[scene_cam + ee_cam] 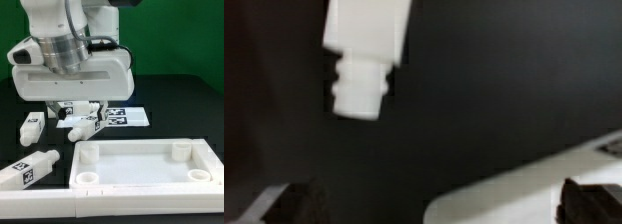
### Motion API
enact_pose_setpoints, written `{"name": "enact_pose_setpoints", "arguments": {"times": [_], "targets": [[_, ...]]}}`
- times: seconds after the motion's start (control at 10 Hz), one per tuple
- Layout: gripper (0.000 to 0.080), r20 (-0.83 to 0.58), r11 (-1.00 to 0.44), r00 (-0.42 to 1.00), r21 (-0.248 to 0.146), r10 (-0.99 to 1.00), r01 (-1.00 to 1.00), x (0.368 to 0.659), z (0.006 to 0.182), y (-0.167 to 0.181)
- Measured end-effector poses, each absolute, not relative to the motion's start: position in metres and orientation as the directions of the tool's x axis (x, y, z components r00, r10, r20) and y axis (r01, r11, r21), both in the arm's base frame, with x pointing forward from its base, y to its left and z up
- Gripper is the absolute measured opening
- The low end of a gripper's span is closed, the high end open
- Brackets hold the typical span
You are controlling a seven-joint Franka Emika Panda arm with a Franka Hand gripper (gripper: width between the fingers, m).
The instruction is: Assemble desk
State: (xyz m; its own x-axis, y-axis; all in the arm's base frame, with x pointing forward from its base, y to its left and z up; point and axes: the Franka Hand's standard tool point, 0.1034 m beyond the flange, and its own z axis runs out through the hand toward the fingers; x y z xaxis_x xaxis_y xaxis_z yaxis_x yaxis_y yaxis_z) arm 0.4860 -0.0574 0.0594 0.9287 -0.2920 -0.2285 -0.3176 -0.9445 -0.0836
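Inspection finding: the wide, flat white plastic desk top point(140, 168) lay rim-up in the lower part of the exterior view, toward the exterior view's right. Its round corner sockets faced upward, judged ready to receive legs; none was fitted.

Two blocky white plastic legs with black-and-white tags lay on their sides on the black table point(185, 112) at the exterior view's left, one at mid height point(30, 127) and one lower point(26, 170). Both were apart from the top. Further legs point(80, 126) lay under the gripper, just beside the thin white marker board point(128, 115).

The glossy white robot arm point(70, 50) stood over that group with its wrist pointed down at a slight tilt and the two-finger gripper point(88, 112) low above the table. In the wrist view the fingertips point(287, 205) were spread wide with nothing between them. A leg with a stepped peg end point(361, 60) lay ahead of them, untouched.

The pose was judged an approach for a pick-up, with the leg not yet centred between the jaws.
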Motion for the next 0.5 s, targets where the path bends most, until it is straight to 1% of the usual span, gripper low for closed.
{"name": "enact_pose_setpoints", "arguments": {"times": [0.3, 0.4, 0.5], "targets": [[0.0649, -0.224, -0.945, 0.930, -0.083, -0.292, -0.317, 0.488, 0.060, -0.058], [0.0649, -0.229, -0.943, 0.927, -0.082, -0.298, -0.324, 0.485, 0.057, -0.058], [0.0649, -0.264, -0.926, 0.904, -0.082, -0.336, -0.368, 0.466, 0.042, -0.059]]}}
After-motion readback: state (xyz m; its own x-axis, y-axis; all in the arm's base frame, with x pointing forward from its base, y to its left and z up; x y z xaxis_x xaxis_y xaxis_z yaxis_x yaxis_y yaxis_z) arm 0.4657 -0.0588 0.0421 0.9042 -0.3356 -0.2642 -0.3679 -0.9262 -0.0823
